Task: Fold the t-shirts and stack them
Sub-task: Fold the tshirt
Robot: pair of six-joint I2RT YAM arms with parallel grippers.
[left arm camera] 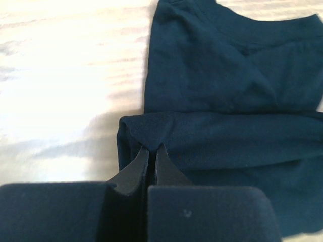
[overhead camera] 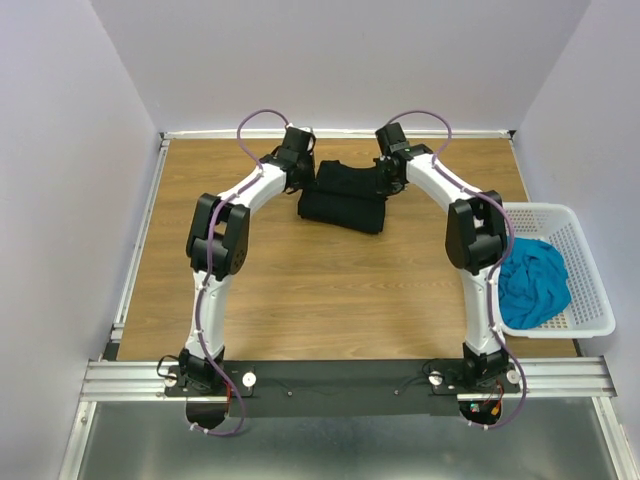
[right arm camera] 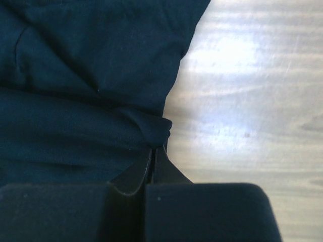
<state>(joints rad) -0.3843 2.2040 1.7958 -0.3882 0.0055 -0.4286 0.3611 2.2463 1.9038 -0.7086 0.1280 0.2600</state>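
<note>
The black t-shirt (overhead camera: 345, 198) lies partly folded at the far middle of the table. My left gripper (overhead camera: 300, 178) is at its left edge, shut on a corner of the black cloth (left arm camera: 151, 132). My right gripper (overhead camera: 388, 180) is at its right edge, shut on a bunched corner of the same shirt (right arm camera: 156, 130). The folded-over layer lies across the lower layer in both wrist views. The teal-blue t-shirt (overhead camera: 532, 280) lies crumpled in the white basket (overhead camera: 590, 290) at the right.
The wooden table (overhead camera: 300, 280) has a metal rail along its left edge and white walls behind and at both sides. The white lattice basket stands at the right edge beside the right arm's elbow (overhead camera: 472, 235).
</note>
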